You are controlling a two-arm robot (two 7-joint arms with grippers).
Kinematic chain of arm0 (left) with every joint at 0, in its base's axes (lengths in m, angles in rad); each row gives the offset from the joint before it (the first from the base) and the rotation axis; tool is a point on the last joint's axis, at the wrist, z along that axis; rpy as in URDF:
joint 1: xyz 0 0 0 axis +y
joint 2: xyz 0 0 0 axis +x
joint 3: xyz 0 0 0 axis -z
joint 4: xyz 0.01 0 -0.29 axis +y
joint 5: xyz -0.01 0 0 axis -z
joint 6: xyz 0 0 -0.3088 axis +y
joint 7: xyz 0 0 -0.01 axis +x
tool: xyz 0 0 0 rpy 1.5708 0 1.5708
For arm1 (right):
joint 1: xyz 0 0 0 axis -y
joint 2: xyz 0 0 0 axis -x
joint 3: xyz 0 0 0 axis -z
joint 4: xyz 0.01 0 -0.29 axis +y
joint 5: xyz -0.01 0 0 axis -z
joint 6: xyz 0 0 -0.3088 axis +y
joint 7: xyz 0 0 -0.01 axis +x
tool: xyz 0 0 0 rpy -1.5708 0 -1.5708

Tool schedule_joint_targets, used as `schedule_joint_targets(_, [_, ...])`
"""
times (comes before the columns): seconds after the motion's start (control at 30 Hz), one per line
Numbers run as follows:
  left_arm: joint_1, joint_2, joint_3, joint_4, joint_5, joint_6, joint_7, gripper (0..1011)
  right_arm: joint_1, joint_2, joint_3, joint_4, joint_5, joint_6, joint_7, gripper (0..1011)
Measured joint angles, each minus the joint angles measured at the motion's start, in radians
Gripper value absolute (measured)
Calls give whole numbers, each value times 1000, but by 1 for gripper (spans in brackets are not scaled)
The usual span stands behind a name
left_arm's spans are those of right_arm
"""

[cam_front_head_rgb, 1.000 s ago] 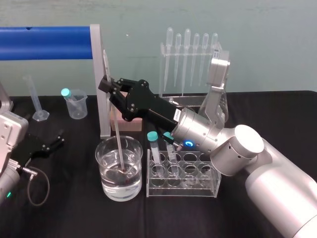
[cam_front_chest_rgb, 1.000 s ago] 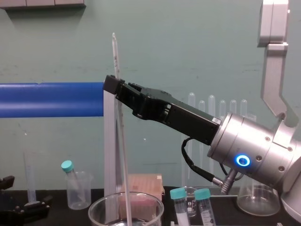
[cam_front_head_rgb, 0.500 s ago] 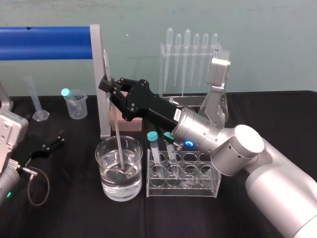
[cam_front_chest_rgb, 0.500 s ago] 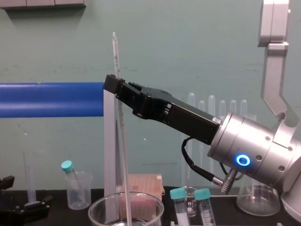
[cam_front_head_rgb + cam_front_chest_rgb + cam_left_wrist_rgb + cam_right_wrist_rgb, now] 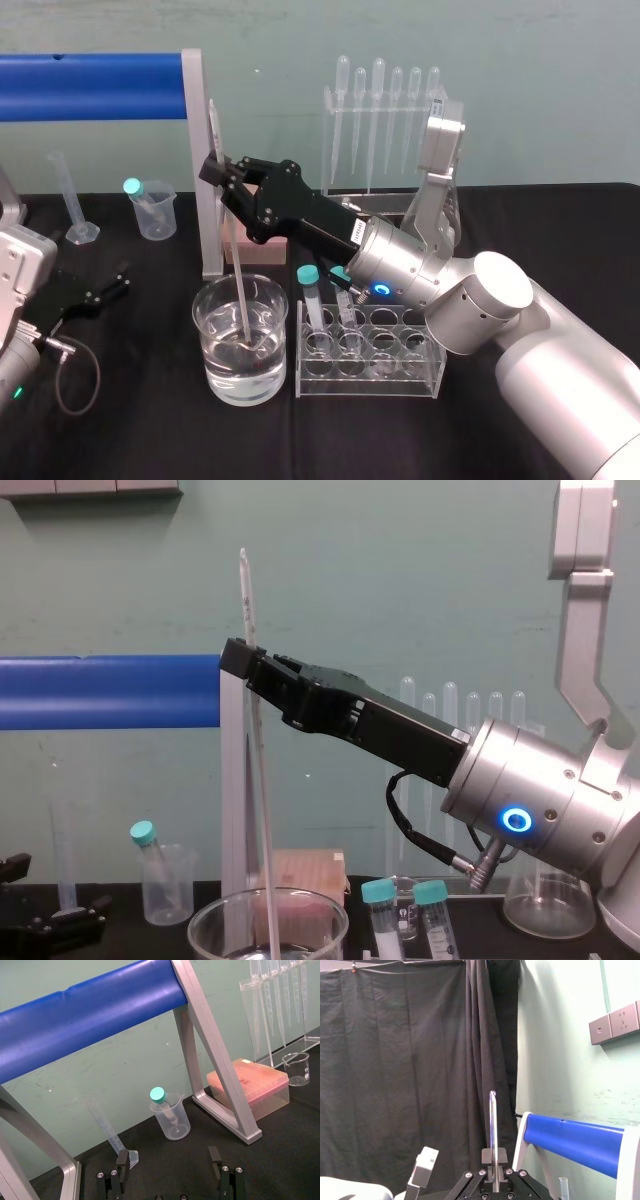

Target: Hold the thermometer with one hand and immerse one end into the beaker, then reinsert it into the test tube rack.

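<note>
The thermometer [image 5: 232,250] is a long thin white rod standing nearly upright. Its lower end dips into the water in the wide glass beaker [image 5: 213,372]. My right gripper [image 5: 222,181] is shut on the rod's upper part, above the beaker. From the side, the thermometer [image 5: 252,710] rises above the gripper [image 5: 247,667] and runs down into the beaker [image 5: 331,921]. The right wrist view shows the rod [image 5: 492,1130] clamped between the fingers. The clear test tube rack [image 5: 422,386] stands just right of the beaker. My left gripper [image 5: 95,294] rests open at the table's left.
A pipette stand [image 5: 385,110] is at the back. A blue bar on a grey frame [image 5: 195,160] stands just behind the beaker. A small plastic beaker with a teal-capped tube [image 5: 152,210], a graduated cylinder [image 5: 72,200], a pink box [image 5: 250,1085] and a conical flask [image 5: 545,905] are around.
</note>
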Motion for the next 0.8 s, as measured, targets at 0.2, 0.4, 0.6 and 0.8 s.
schedule_joint_targets(0.2, [0, 0, 0, 0, 0, 0, 0, 1008, 0, 0, 0, 0, 0, 0, 0, 57])
schedule_joint_targets(0.4, [0, 0, 0, 0, 0, 0, 0, 1008, 0, 0, 0, 0, 0, 0, 0, 57])
schedule_joint_targets(0.6, [0, 0, 0, 0, 0, 0, 0, 1008, 0, 0, 0, 0, 0, 0, 0, 56])
schedule_joint_targets(0.8, [0, 0, 0, 0, 0, 0, 0, 1008, 0, 0, 0, 0, 0, 0, 0, 56])
